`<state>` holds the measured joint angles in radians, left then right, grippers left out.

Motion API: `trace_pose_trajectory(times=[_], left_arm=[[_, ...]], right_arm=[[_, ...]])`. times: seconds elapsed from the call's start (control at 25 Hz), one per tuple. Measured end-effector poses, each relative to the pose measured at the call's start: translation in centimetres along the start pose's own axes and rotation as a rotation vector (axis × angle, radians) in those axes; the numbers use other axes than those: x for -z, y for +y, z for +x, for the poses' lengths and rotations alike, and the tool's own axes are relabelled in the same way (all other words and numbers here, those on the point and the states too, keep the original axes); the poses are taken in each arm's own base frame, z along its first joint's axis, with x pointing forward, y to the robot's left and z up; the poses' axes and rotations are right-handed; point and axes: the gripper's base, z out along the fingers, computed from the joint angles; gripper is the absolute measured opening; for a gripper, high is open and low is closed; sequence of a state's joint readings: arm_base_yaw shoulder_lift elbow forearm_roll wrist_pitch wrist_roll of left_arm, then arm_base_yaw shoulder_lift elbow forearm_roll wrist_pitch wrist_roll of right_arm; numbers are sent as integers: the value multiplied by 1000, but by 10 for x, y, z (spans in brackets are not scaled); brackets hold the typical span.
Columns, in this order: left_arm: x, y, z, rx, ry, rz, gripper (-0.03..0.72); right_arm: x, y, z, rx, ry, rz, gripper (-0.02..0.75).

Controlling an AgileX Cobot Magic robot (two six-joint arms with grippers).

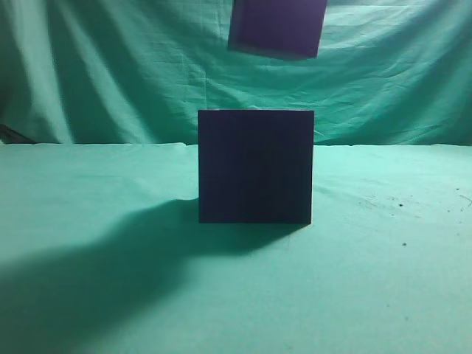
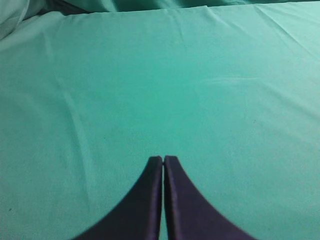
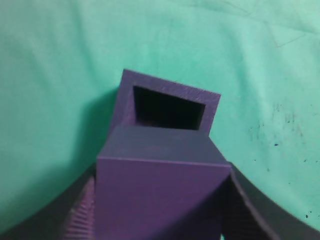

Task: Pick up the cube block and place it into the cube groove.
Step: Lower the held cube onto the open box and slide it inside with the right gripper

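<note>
- The small, matte, dark purple cube block point(image 1: 278, 27) hangs at the top centre of the exterior view, cut off by the upper edge, well above the table point(image 1: 383, 280) and tilted slightly.
- In the right wrist view the same cube block point(image 3: 160, 192) fills the lower centre of the frame, clamped between the two dark fingers point(image 3: 80, 215) of the right pincer point(image 3: 160, 220), which press on its left and right faces.
- The large, very dark navy-purple, box-shaped cube groove point(image 1: 255, 166) stands on the table at the centre of the exterior view, its square front face towards the camera, directly below the hanging block and apart from it.
- From the right wrist view the cube groove point(image 3: 169, 107) sits just above the block in the frame, showing a square, dark opening in its top.
- The left pincer point(image 2: 163, 161) shows at the lower centre of the left wrist view, its dark curved fingers pressed together with only a hairline slit between them, holding nothing.
- Under it lies only the green cloth covering the table point(image 2: 150, 90).
- A green cloth backdrop point(image 1: 110, 74) fills the upper part of the exterior view.
- A broad shadow point(image 1: 110, 273) falls across the lower left of the exterior view.
</note>
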<state>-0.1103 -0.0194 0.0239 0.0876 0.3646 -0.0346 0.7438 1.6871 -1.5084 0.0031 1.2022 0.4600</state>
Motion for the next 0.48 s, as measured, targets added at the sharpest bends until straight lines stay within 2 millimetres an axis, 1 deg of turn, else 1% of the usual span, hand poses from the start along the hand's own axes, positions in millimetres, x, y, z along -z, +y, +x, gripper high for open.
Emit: trace_pose_trajectory(times=[0.16,0.24,0.48], left_arm=[[0,0,0,0,0,0,0],[0,0,0,0,0,0,0],[0,0,0,0,0,0,0]], right_arm=[[-12,1,-10,-69,-3,47,424],[-19,2,-13,-81,11,56,424],[-32,8,-20,-100,32,45,424]])
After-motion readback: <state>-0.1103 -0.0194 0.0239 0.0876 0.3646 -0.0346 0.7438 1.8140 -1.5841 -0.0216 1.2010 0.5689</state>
